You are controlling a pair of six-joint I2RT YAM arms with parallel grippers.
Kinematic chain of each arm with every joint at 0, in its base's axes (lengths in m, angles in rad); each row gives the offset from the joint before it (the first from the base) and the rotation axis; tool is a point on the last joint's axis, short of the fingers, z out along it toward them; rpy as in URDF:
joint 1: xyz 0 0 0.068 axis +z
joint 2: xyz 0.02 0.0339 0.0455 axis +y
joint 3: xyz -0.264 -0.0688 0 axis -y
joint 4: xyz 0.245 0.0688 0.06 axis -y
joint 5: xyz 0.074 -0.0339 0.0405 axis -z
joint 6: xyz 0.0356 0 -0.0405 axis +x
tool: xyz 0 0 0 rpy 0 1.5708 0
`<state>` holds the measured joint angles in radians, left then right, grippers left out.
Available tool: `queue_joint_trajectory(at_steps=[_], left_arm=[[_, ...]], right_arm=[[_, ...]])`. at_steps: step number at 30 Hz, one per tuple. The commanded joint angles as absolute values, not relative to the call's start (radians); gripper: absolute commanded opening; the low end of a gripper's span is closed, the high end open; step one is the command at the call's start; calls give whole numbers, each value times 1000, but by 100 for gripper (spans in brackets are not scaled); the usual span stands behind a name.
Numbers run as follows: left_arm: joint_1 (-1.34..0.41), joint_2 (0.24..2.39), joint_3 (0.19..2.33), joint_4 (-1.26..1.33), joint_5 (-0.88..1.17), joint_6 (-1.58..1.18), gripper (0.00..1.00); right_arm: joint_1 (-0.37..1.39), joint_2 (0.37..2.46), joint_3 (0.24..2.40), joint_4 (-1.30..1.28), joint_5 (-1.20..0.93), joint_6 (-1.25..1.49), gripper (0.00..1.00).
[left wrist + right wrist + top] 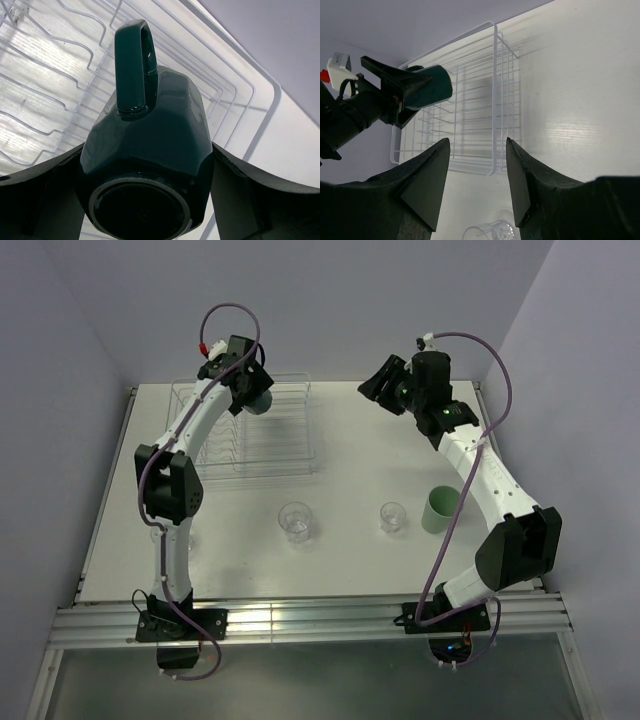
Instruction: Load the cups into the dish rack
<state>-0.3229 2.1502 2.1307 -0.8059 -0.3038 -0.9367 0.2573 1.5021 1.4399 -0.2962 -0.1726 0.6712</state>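
Over the dish rack [270, 455] in the upper left of the overhead view, the left gripper [250, 392] clamps a dark green mug [150, 145], its black fingers [35, 200] pressed against the mug's glossy, faceted sides. In the left wrist view the mug is seen from its base end, with the round dark foot at the bottom of the frame and the thick looped handle pointing to the top. Behind it, the rack's thin white wires bend in rows over a pale surface. Whether the mug touches the wires cannot be told. The right gripper [477, 170] hangs above the table [350, 570] in the upper right of the overhead view. Its two dark, wedge-shaped jaws are partly open with nothing between them, and its camera looks across at the rectangular rack and the held mug. Along the lower middle of the overhead view, one clear glass tumbler [296, 521] stands upright near the centre. A smaller tumbler [393, 517] stands apart to its right. Just right of that, a smooth, handleless mint-green cup [439, 509] sits beside the right arm's white forearm. All three rest on the matte white tabletop, well apart from the rack.
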Motion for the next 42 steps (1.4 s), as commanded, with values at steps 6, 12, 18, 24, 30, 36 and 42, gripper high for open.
queue_joint_trajectory(at_steps=[6,12,18,24,30,36,42], left_arm=[[-331,2143,2227,-813,-409,-1152,0],[-339,2154,2217,-854,-422,-1281,0],[-354,2161,2206,-870,-442,-1365,0],[-354,2172,2175,-871,-460,-1422,0],[-347,2226,2221,-887,-468,-1414,0],[-319,2247,2214,-870,-449,-1399,0],[-302,2249,2201,-831,-440,-1368,0]], right_arm=[[247,1482,1440,-299,-153,652,56],[247,1486,1433,-302,-152,652,56],[241,1486,1422,-304,-155,650,56],[236,1489,1411,-302,-153,649,56],[230,1496,1405,-302,-160,649,56],[224,1502,1401,-299,-160,647,56],[222,1509,1396,-295,-163,647,55]])
